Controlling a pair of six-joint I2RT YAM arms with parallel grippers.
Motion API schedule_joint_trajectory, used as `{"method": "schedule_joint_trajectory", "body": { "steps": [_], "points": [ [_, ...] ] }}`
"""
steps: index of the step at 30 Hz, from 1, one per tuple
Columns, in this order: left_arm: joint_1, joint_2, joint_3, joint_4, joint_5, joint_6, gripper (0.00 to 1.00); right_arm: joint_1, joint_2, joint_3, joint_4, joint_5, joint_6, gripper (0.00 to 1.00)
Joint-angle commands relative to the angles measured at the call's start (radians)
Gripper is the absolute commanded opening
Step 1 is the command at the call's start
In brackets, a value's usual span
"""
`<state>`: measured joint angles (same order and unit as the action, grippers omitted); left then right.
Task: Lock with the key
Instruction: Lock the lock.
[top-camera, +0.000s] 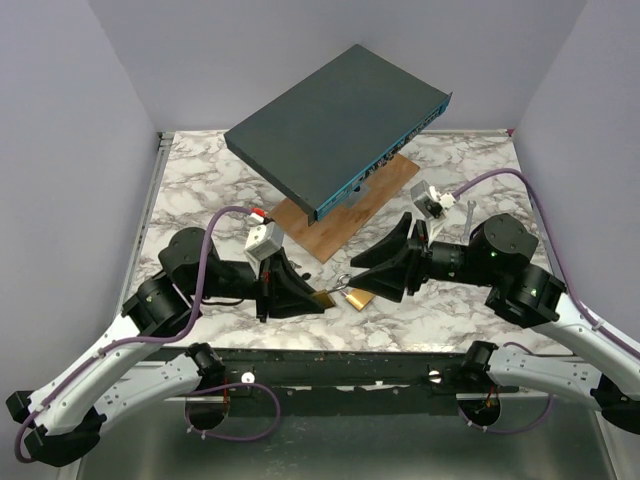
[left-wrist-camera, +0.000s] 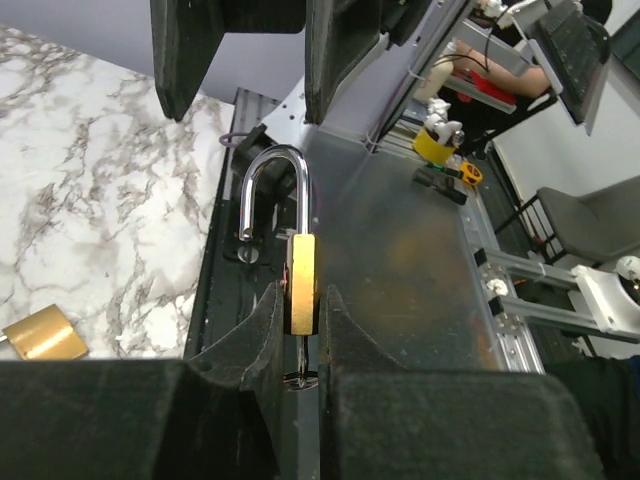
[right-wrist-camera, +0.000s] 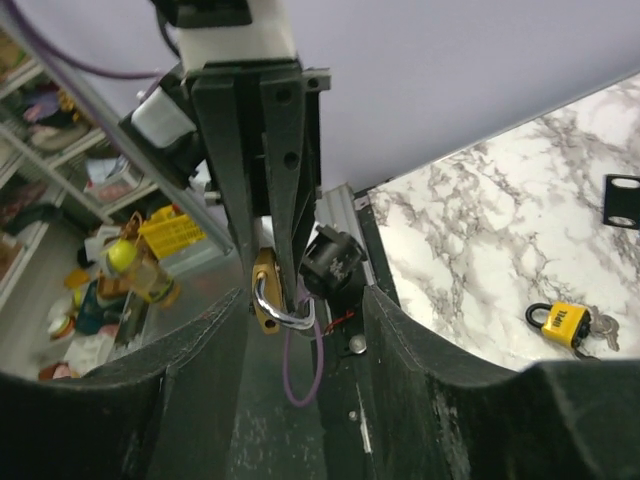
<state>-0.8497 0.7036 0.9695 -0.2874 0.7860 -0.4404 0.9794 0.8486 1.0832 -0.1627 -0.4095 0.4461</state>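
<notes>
Top: left pincer (top-camera: 314, 297) clenched on brass padlock (top-camera: 323, 298); right pincer (top-camera: 378, 262) released, facing it.
Left wrist: padlock upright in its grip, shackle (left-wrist-camera: 275, 185) open, key (left-wrist-camera: 300, 375) in underside.
Right wrist: padlock just beyond its spread tips.

One padlock, a second padlock and a third make three; one dark flat box (top-camera: 335, 120), one wooden board (top-camera: 345, 218), two hands (left-wrist-camera: 300, 330) (right-wrist-camera: 300, 305), one desk (top-camera: 200, 175).

White-shelled, black-jointed arms (top-camera: 110, 365); purple cables (top-camera: 207, 262) trailing along them.

The key (left-wrist-camera: 301, 372) in the padlock (left-wrist-camera: 302, 285) is mostly hidden by the left pincer (left-wrist-camera: 300, 312).
</notes>
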Motion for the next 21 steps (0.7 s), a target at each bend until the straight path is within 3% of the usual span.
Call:
{"method": "schedule_joint_trajectory", "body": {
  "steps": [1, 6, 15, 21],
  "points": [
    [0.012, 0.008, 0.058, -0.016, 0.112, -0.032, 0.0, -0.005, -0.011, 0.021, -0.01, -0.192, -0.065, 0.53],
    [0.021, 0.034, 0.087, -0.02, 0.137, -0.085, 0.0, -0.005, 0.006, 0.029, -0.007, -0.204, -0.09, 0.53],
    [0.036, 0.043, 0.105, -0.051, 0.102, -0.102, 0.0, -0.005, 0.034, 0.063, 0.02, -0.222, -0.102, 0.38],
    [0.046, 0.043, 0.112, -0.053, 0.095, -0.113, 0.0, -0.005, 0.044, 0.06, 0.008, -0.229, -0.102, 0.37]
  ]
}}
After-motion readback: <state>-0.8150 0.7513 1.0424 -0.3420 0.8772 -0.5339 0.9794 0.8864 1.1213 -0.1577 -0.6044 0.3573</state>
